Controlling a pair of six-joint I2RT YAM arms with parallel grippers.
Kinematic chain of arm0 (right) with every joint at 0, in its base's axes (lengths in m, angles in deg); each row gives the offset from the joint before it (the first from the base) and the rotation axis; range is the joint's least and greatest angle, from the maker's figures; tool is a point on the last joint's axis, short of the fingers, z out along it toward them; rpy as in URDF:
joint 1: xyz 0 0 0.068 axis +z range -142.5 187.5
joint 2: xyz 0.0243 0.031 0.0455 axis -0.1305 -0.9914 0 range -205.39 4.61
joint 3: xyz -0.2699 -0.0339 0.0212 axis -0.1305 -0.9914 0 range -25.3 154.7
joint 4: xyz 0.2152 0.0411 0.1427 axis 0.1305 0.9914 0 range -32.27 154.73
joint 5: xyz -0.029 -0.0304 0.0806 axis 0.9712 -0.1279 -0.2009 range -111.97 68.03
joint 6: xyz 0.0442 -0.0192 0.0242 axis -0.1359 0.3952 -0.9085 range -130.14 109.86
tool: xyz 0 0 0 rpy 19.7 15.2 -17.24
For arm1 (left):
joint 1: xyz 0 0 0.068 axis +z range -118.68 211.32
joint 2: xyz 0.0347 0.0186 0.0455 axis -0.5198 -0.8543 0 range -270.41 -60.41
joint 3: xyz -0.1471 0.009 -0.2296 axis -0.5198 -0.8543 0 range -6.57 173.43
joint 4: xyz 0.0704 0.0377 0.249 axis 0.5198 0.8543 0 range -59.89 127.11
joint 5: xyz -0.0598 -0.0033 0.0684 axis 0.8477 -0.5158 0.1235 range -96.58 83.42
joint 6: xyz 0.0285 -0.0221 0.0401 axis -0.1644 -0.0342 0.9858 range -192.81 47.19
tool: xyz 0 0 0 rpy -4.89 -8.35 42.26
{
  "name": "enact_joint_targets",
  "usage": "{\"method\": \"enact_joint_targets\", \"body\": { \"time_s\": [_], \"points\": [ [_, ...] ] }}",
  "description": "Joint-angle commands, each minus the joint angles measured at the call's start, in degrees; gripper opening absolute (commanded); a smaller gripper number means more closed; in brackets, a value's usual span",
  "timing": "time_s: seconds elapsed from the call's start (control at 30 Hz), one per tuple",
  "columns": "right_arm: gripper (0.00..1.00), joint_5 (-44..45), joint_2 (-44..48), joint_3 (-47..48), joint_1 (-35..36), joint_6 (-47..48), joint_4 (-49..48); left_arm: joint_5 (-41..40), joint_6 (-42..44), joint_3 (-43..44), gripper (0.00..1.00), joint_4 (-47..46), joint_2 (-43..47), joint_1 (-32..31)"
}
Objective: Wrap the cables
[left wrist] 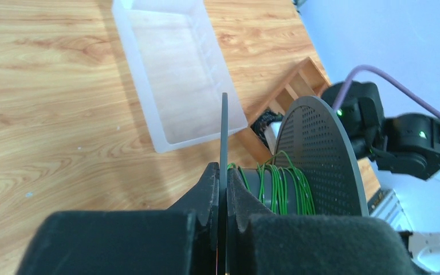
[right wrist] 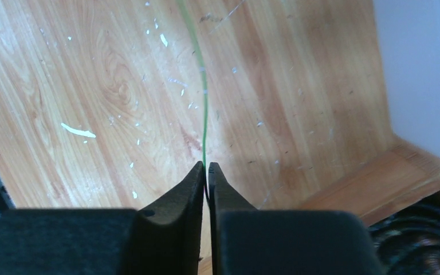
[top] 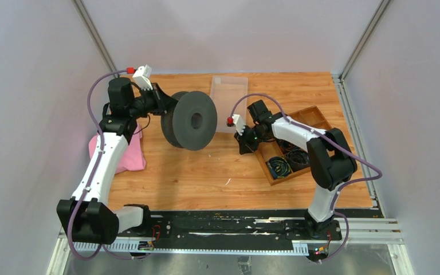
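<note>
1. While the left gripper (left wrist: 222,186) clamps the spool (top: 190,120) by its near flange (left wrist: 224,132), fingers (left wrist: 205,197) shut tight on that thin disc edge, the spool stands upright. I cannot tell whether its rim rests on the surface (top: 206,172) or hangs just above it.
2. To the right of the spool, the right gripper (right wrist: 206,171) has the green cable (right wrist: 199,74) pinched at the very tips. The fingers are almost together, with only the strand between them, and the cable runs away from the tips over bare wood with a slight bow.
3. Look at the spool's core: green turns (left wrist: 275,186) sit between the two flanges, loosely laid and spread, some crossing one another.
4. Here's the danger: that bow suggests little tension. If the line goes slack, the loose turns could spring off the core or slide over a flange.
5. The tip pinch is slender too. A hard pull toward the spool could draw the thin strand straight out of the fingers.
6. Holding only a flange edge is risky, since a sideways tug from the cable could twist the spool in the grip.
7. The wooden tray (top: 316,116) of coiled cables lies on the far side of the right gripper from the spool. A wide swing there could snag them.
</note>
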Motion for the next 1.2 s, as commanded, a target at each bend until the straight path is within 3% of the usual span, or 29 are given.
{"method": "enact_joint_targets", "body": {
  "time_s": [0.0, 0.27, 0.47, 0.7, 0.9, 1.17],
  "points": [
    [0.01, 0.14, 2.98, -3.08, 1.37, 1.66, 2.64, -8.06, -3.28, 1.67, 0.0, -0.78, 2.1, 0.79],
    [0.01, -4.9, 14.4, -3.5, 10.18, 0.18, 7.15, -29.63, -4.96, 4.82, 0.0, 1.99, 2.3, 0.79],
    [0.01, -10.16, 18.17, 6.49, 17.65, -2.39, 13.41, -36.87, -3.39, 3.07, 0.0, -1.22, 2.91, 0.72],
    [0.01, -13.48, 18.08, 21.86, 19.61, -7.3, 17.16, -45.02, 4.74, 1.05, 0.0, -5.12, 3.58, -3.65],
    [0.01, -5.67, 16.36, 34.34, 18.66, -12.63, 17.62, -44.66, 11.96, -2.36, 0.0, -7.01, 4.07, -7.3],
    [0.0, 3.32, 13.25, 44.11, 13.35, -16.83, 16.74, -40.13, 21.9, -6.81, 0.0, -7.72, 6.24, -11.03]
  ]
}}
